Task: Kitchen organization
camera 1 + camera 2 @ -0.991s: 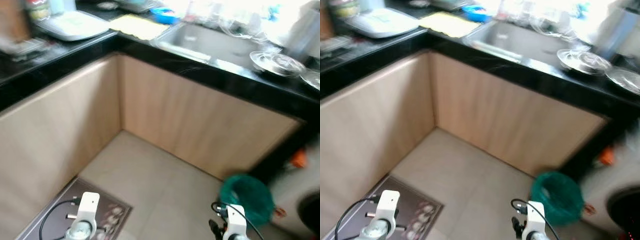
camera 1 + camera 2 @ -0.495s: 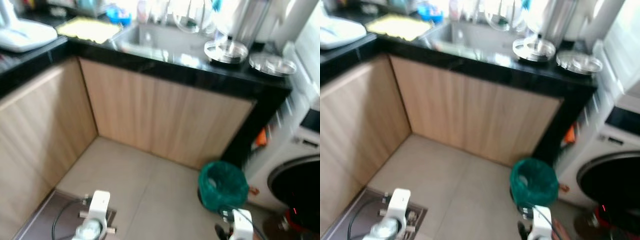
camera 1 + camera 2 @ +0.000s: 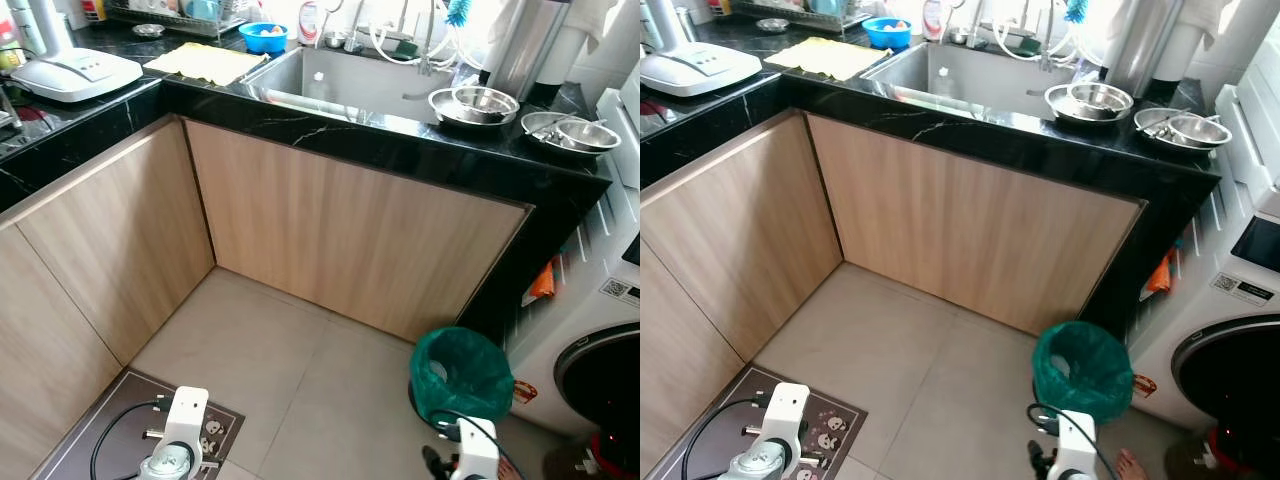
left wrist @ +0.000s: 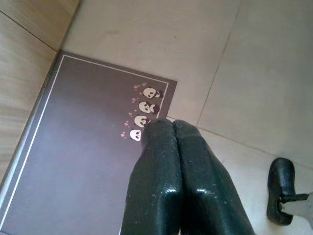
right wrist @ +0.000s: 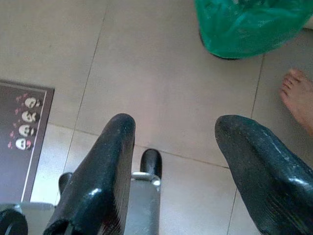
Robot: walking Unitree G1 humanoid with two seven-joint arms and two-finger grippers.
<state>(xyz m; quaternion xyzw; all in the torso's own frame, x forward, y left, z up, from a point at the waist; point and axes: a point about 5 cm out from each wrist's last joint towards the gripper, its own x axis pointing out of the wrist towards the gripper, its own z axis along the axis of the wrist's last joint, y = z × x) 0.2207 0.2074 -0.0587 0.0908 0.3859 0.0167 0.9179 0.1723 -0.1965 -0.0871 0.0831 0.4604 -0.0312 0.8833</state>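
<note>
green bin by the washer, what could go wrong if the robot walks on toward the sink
The green-lined bin stands on the floor just ahead of the right gripper, so a step forward could knock it over. A person's bare foot is close beside it and might get stepped on. The dark mat could snag a foot.

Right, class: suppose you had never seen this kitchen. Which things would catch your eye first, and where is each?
The green-lined waste bin stands on the tiled floor by the washing machine, at the end of the black countertop. On that counter, steel bowls sit to the right of the sink, and a blue bowl to its left. Low down, the left gripper hangs shut over a dark mat with panda faces.
</note>
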